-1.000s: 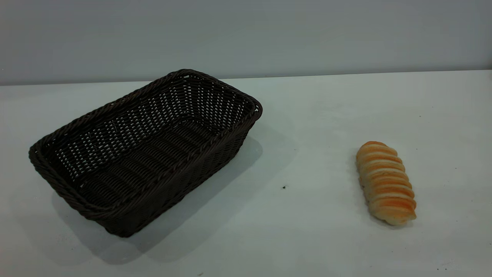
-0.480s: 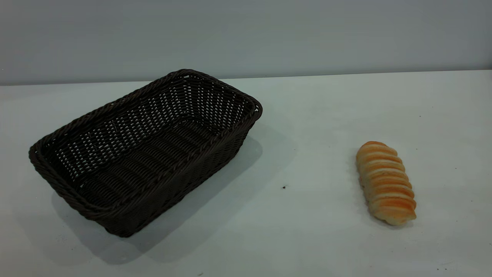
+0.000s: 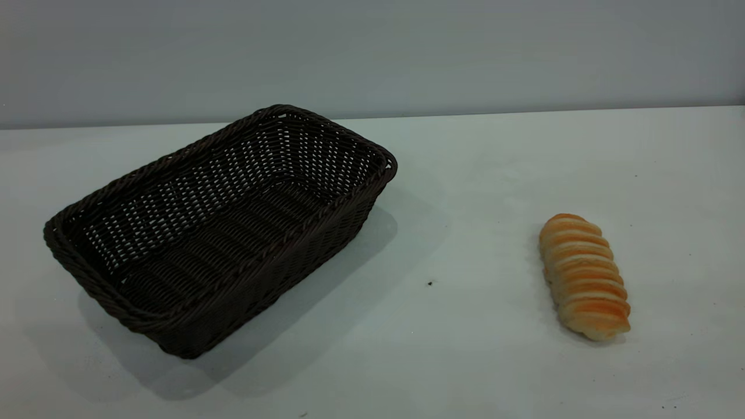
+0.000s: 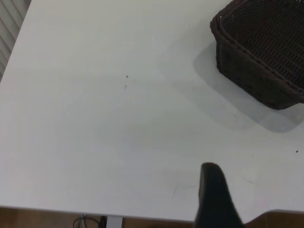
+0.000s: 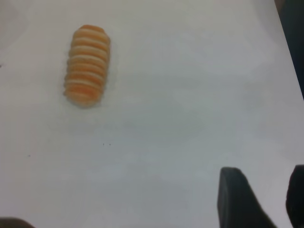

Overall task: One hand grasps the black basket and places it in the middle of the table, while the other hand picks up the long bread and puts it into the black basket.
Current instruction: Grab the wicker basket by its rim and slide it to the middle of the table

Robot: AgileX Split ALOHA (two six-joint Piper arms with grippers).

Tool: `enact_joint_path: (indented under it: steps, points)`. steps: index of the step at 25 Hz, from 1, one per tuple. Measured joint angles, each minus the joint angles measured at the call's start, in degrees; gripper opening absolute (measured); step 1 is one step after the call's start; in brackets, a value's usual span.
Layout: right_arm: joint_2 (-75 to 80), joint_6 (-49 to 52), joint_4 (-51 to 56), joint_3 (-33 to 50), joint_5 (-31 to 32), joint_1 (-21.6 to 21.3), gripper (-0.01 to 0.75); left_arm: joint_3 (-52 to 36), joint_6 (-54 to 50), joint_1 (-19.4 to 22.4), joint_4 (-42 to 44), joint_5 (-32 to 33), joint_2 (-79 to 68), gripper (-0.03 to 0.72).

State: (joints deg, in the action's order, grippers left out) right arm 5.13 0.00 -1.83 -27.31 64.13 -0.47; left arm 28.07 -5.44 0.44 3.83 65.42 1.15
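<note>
The black basket (image 3: 215, 227) is a large dark woven wicker basket. It stands empty on the left half of the white table (image 3: 465, 174), set at an angle. One corner of it shows in the left wrist view (image 4: 261, 57). The long bread (image 3: 584, 276), golden-orange with cream ridges, lies on the right half of the table, apart from the basket. It also shows in the right wrist view (image 5: 87, 65). My left gripper (image 4: 216, 199) hovers over bare table near the table's edge, well away from the basket. My right gripper (image 5: 263, 190) is open and empty, well away from the bread. Neither gripper shows in the exterior view.
A grey wall (image 3: 372, 52) runs behind the table's far edge. A tiny dark speck (image 3: 430, 283) lies between basket and bread. The table edge (image 4: 142, 214) and the floor beyond it show in the left wrist view.
</note>
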Motion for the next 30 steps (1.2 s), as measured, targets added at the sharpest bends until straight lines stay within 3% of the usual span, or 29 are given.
enact_joint_path:
  steps: [11,20,30]
  points:
    - [0.0,0.0,0.23,0.0,0.0,0.0,0.239,0.0,0.0,0.0,0.11,-0.16,0.0,0.517]
    - [0.84,-0.85,2.94,-2.82,-1.19,0.0,0.239,1.57,-0.94,0.0,-3.14,-3.83,-0.43,0.517]
    - [17.58,-14.46,17.97,-3.29,-11.95,0.0,0.239,7.74,-2.01,0.0,-3.83,-3.95,-26.71,0.517]
